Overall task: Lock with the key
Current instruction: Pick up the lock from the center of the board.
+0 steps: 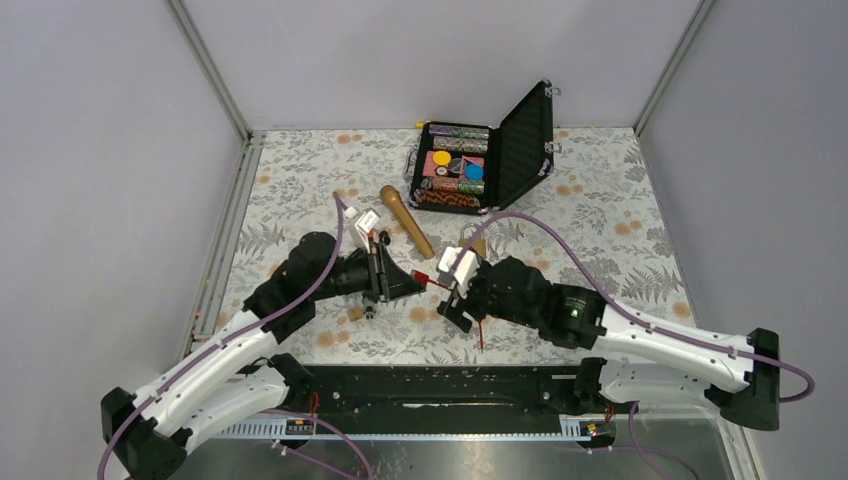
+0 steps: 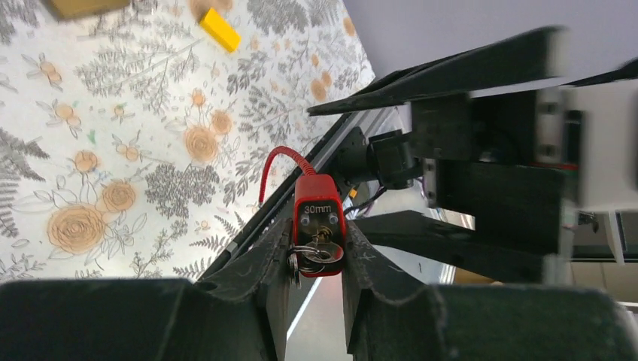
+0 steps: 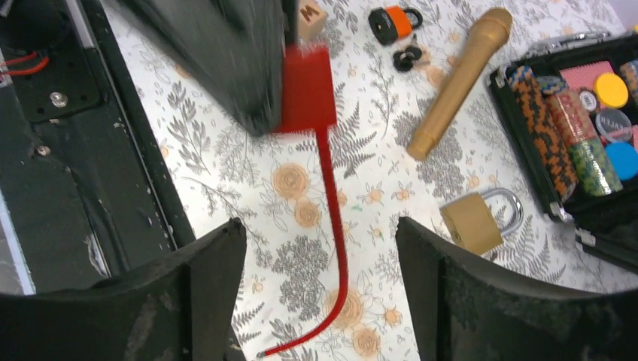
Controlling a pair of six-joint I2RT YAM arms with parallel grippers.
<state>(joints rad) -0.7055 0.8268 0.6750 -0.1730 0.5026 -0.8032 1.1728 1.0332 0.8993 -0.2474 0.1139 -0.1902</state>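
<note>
Red plastic, smooth and stamped with a size mark, cases the task's thing: a red plastic-cased cable lock [image 2: 320,207] held above the bench [image 2: 113,113] between the two arms. The left pincer [image 2: 317,244] is closed on its lower end, and its ribbed black fingers [image 2: 263,263] press on both flanks of the body. A small silvery key [image 2: 322,253] on a wire ring appears to sit at the keyway in the end face, tucked deep between those fingers. The right pincer [image 3: 320,241] faces the lock with its jaws spread wide and nothing in them. From the lock's far end hangs a thin red cable [image 3: 331,195], glossy and limp, with its free tip high above the floral cloth. That loose tip looks like the chief risk — if it is not seated in the body first, turning the key would probably secure nothing. The key is also a slight, slick metal target crowded by the left fingers, so the right jaws could nip the ring instead or knock the lock askew. A twist on the key might also spin the smooth casing in its grip. Well apart on the bench lie a brass padlock [image 3: 472,222], an orange padlock [image 3: 389,22] and a gold-coloured wooden club [image 3: 459,83] — none of them involved.
</note>
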